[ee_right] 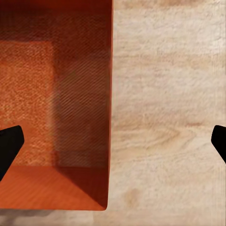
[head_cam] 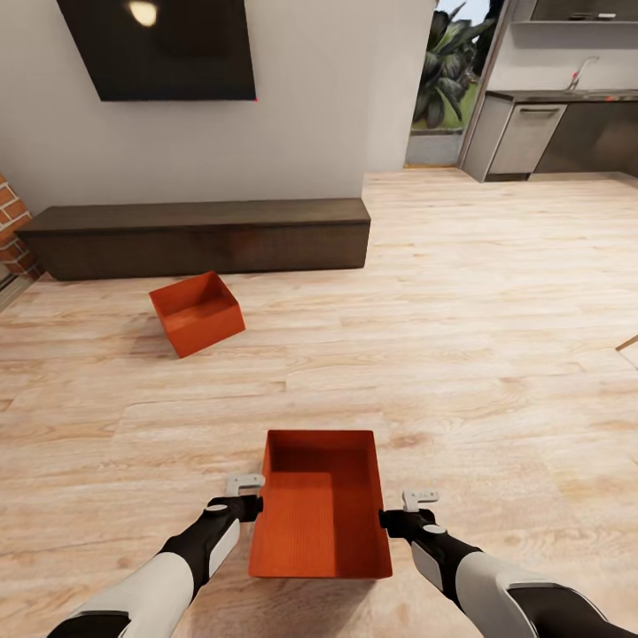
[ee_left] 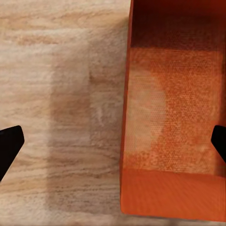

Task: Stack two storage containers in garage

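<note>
One orange-red storage container sits on the living room's light wood floor just in front of me, lidless and empty. My left gripper hovers at its left long wall and my right gripper at its right long wall. Both are open. In the left wrist view the container's wall lies between the spread black fingertips; the right wrist view shows the opposite wall the same way. The second storage container rests tilted on the floor near the TV bench.
A low dark TV bench runs along the white wall under a black TV. A brick wall is at far left. Kitchen cabinets and a window with plants are at back right. Wood floor stretches to the right.
</note>
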Controlling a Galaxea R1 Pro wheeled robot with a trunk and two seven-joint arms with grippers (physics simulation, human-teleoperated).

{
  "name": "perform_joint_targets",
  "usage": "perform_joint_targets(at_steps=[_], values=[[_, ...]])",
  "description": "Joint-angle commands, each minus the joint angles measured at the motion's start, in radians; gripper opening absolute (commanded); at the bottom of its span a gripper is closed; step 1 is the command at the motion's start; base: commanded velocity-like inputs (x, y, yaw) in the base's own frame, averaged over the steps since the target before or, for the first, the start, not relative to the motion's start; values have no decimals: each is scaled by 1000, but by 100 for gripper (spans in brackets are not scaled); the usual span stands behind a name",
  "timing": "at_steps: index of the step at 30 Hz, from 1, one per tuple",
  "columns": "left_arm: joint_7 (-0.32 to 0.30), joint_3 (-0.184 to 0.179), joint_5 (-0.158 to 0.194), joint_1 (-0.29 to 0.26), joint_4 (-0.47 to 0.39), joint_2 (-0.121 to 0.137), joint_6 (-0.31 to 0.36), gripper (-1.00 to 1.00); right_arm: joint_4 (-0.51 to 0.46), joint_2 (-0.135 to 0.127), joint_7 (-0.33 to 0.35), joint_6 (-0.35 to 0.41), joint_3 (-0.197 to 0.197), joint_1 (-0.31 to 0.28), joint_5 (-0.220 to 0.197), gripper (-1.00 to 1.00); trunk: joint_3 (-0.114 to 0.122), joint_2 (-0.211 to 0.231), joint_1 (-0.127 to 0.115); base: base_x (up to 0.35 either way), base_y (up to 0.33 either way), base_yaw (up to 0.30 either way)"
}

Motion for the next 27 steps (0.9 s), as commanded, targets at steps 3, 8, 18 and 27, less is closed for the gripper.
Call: perform_joint_targets(at_steps=[3,8,18,27], values=[[3,3,1,0,2,-1,2,100,2,3,-4,-3,-1,-1,1,100,-10,-22,12,0,0,0],[3,7,3,-1,9,8,-4,100,2,14,-4,-3,-2,-1,2,100,-26,-57,31,0,0,0],[-1,11,41,0,86,28,-6,100,2,19,-4,-3,-4,-1,1,100,-57,-127,69,0,0,0],[0,11,41,-1,100,29,-9,100,4,19,-4,-3,-5,-1,-1,100,-85,-190,104,0,0,0]])
